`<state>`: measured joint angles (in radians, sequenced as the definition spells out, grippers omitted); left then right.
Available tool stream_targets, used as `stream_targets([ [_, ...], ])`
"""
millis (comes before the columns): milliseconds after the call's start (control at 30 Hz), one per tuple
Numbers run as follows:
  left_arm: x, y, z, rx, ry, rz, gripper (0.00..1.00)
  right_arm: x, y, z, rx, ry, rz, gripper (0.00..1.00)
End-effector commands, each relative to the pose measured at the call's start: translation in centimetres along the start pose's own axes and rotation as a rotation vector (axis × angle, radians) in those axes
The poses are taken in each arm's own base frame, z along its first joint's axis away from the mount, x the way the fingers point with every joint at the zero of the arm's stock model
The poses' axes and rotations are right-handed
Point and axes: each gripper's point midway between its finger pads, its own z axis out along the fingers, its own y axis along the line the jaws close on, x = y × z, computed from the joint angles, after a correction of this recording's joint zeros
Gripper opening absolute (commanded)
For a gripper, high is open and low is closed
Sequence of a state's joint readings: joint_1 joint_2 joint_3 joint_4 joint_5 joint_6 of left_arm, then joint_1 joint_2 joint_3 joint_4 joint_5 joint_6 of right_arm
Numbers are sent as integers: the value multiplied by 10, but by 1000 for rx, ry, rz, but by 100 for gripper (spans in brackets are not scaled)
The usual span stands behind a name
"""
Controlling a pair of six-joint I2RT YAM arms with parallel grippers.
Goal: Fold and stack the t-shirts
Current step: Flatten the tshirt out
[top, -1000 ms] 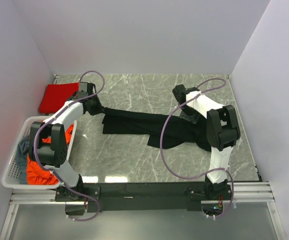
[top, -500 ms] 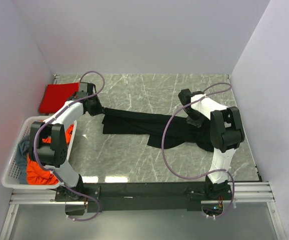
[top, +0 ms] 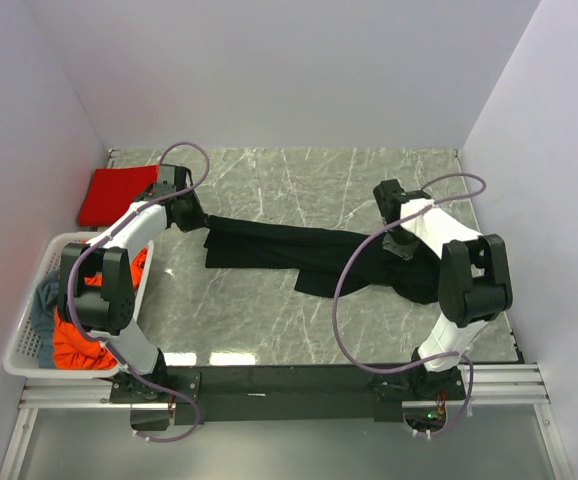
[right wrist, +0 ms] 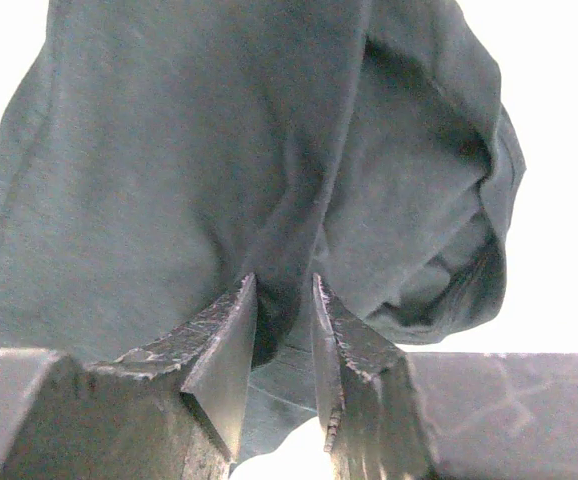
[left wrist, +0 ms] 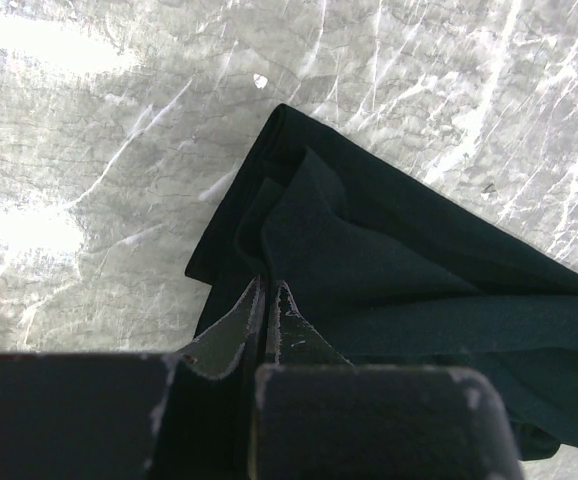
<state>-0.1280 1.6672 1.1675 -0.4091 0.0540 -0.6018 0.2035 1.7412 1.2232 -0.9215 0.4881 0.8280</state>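
T-shirts lie in three places as we see them from above. The black t-shirt (top: 289, 252) is strung out in a long, rumpled band across the middle of the table (top: 299, 180). The red t-shirt (top: 114, 193) sits flat at the upper left corner, which we take to be the start of the stack. The orange-red t-shirt (top: 74, 345) and the grey-blue t-shirt (top: 47, 297) are bunched in the basket (top: 21, 358) at the lower left. The left gripper (top: 201, 220) is at the band's left end and the right gripper (top: 401, 243) is over its bulkier right end. We judge that one arm works each end so the cloth can be drawn out flat before any fold.

In the left wrist view, the left gripper (left wrist: 267, 298) has its fingers (left wrist: 231, 335) pressed tight together at the lower centre. A ridge of black t-shirt (left wrist: 389, 270) runs up into the tips, so it looks pinched there by a thin edge. The cloth fans away toward the right, with bare marble above and to the left.

In the right wrist view, the right gripper (right wrist: 284, 320) has its fingers (right wrist: 219, 350) drawn close, with only a narrow gap. A thick fold of the black t-shirt (right wrist: 219, 150) lies between them and fills most of the frame above. We read the wider gap as the gripper still closing on the gathered cloth.
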Motion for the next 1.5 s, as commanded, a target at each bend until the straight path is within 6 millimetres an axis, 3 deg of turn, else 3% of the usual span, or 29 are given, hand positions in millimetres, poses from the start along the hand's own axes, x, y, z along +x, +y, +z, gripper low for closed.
stream_targets([
  [0, -17, -9, -4, 13, -45, 27, 1, -9, 8, -7, -117, -13, 83, 36],
  [467, -17, -8, -3, 5, -44, 28, 1, -7, 19, 13, -165, 25, 161, 34],
  [633, -16, -7, -2, 3, -43, 27, 1, -11, 11, 12, -147, 18, 168, 10],
  [700, -16, -11, -3, 21, -38, 23, 1, -22, 7, 3, -165, -6, 189, 1],
  [800, -23, -13, -6, 25, -47, 6, 1, -50, -6, -14, -203, -55, 244, 0],
  [900, -41, -15, -10, 60, -54, -63, 1, -97, -26, -39, -273, -129, 343, 0],
  [933, -61, -17, -16, 72, -86, -92, 1, -110, -31, -46, -292, -151, 357, 0],
  [967, -67, -16, -17, 69, -82, -121, 1, -138, -43, -63, -341, -195, 418, 0],
  [1000, -76, -19, -20, 81, -88, -138, 1, -152, -49, -74, -371, -222, 443, 0],
  [1033, -106, -28, -34, 110, -141, -151, 1, -166, -55, -84, -395, -252, 460, 0],
  [1067, -113, -29, -36, 105, -139, -171, 1, -193, -62, -107, -449, -315, 493, 0],
  [1100, -126, -34, -43, 115, -158, -179, 1, -207, -71, -117, -490, -332, 519, 0],
  [1133, -161, -41, -64, 148, -234, -194, 1, -219, -78, -128, -518, -357, 537, 0],
  [1167, -173, -46, -69, 168, -253, -213, 1, -240, -86, -151, -562, -412, 562, 0],
  [1200, -184, -47, -78, 178, -265, -234, 1, -253, -103, -157, -569, -439, 602, 0],
  [1233, -213, -57, -105, 231, -327, -246, 1, -261, -106, -170, -624, -448, 621, 0],
  [1267, -224, -61, -115, 257, -342, -276, 1, -275, -113, -193, -684, -497, 638, 0],
  [1300, -234, -66, -128, 285, -362, -285, 1, -281, -120, -203, -720, -517, 654, 0],
  [1333, -254, -75, -159, 333, -430, -281, 1, -291, -129, -216, -779, -543, 679, 0],
  [1400, -266, -87, -192, 392, -484, -282, 1, -297, -143, -244, -849, -599, 695, 0],
  [1433, -275, -93, -214, 427, -533, -274, 1, -301, -156, -250, -863, -623, 719, 0],
  [1467, -276, -99, -242, 460, -577, -260, 1, -299, -158, -274, -934, -660, 697, 0],
])
